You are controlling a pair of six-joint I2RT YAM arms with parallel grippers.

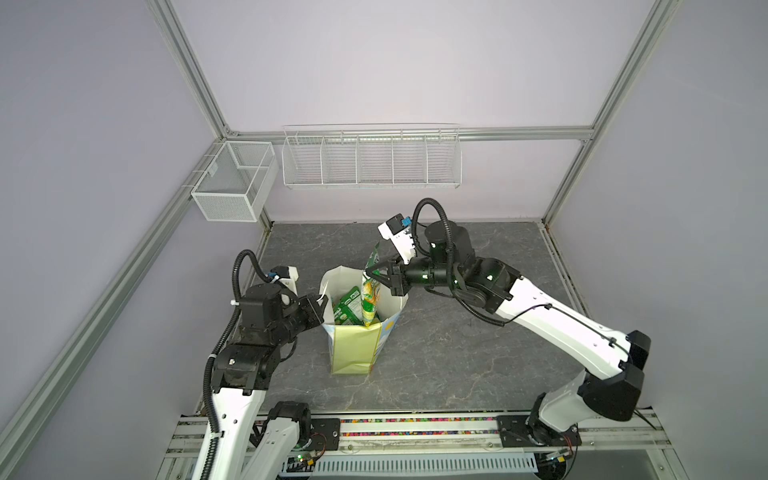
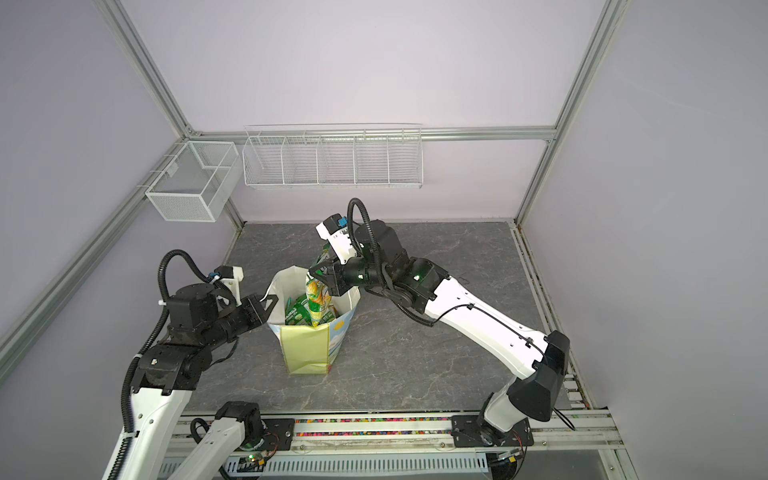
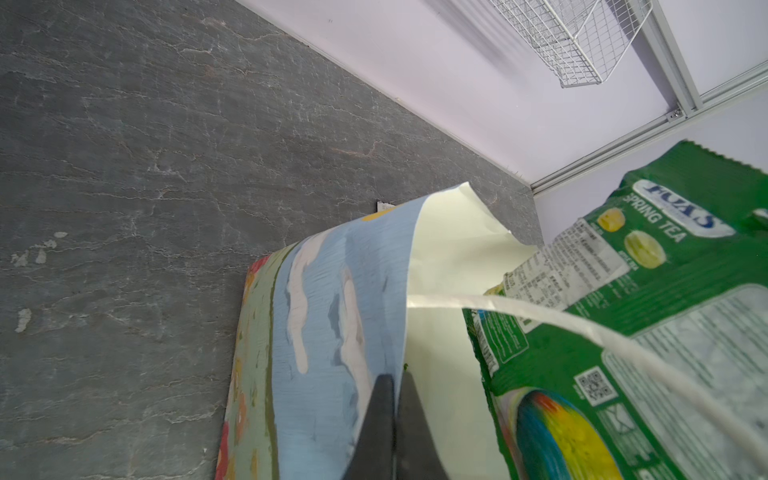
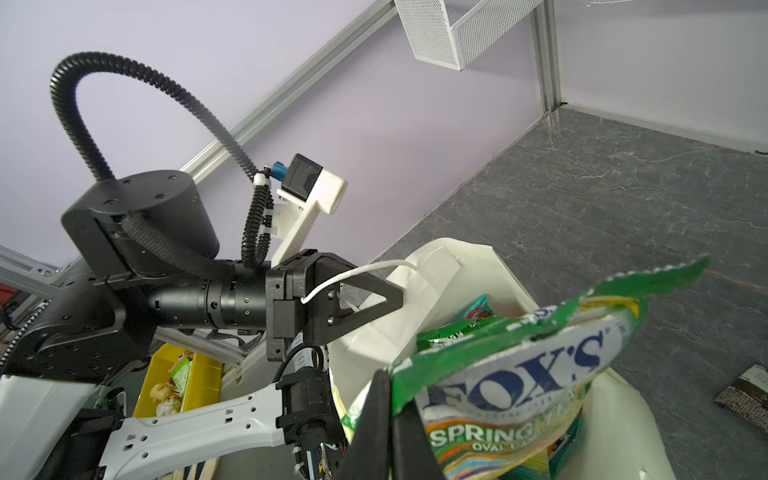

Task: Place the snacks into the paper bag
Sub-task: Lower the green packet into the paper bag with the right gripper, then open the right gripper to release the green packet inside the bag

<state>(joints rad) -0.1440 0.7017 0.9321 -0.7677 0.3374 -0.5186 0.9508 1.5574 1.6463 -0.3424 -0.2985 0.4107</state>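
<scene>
With the paper bag (image 1: 355, 345) rim pinched by the left gripper (image 1: 323, 301), the Fox's packet (image 1: 370, 299), clamped by the right gripper (image 1: 367, 272) and hung beneath its fingers (image 4: 376, 419), is judged half inserted; release is required.

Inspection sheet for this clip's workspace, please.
Surface: grey stone-look tabletop, no spills seen.
Job's things: paper bag upright, open; green packets inside; Fox's packet lower end in its mouth; brown bar on the tabletop.
Clutter: nothing seen.
Hands: left hand shut on the bag's wall; right hand shut on the Fox's packet.
Cables: black conduits arch off both wrists; cord handle lies over left hand.
Surroundings: white wire baskets on lilac walls.
</scene>
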